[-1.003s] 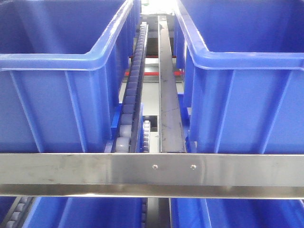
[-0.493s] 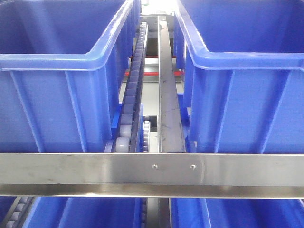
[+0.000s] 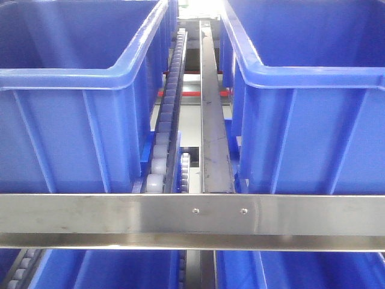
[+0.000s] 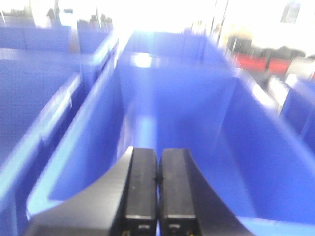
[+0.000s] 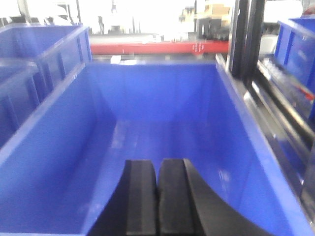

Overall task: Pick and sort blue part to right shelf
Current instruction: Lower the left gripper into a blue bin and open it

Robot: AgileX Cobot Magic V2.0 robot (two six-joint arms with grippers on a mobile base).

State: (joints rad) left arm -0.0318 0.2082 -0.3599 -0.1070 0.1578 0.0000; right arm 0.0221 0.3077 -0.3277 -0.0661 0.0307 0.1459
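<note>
Left gripper (image 4: 157, 189): its two black fingers (image 4: 141, 187) are pressed together with nothing between them, poised over the near end of a deep blue bin (image 4: 246, 128).
Right gripper (image 5: 157, 196): its black fingers (image 5: 141, 196) are likewise closed against each other and carry nothing, poised over the near end of a second blue bin (image 5: 44, 128).
Blue part: it appears in none of the three views, so its place relative to either pair of fingers cannot be told; the parts of both bin floors that show hold no such block.
Left wrist surroundings: the picture is blurred; more blue bins (image 4: 34, 108) stand to the left of the bin under the fingers.
Right wrist surroundings: a red bar (image 5: 157, 48) runs beyond the far wall of the bin, and dark uprights (image 5: 248, 39) rise at the bin's right.
Front view: two large blue crates (image 3: 72, 114) flank a roller track (image 3: 165, 126) and a steel rail (image 3: 213, 126), with a steel crossbar (image 3: 192, 220) across the crates' near faces.
</note>
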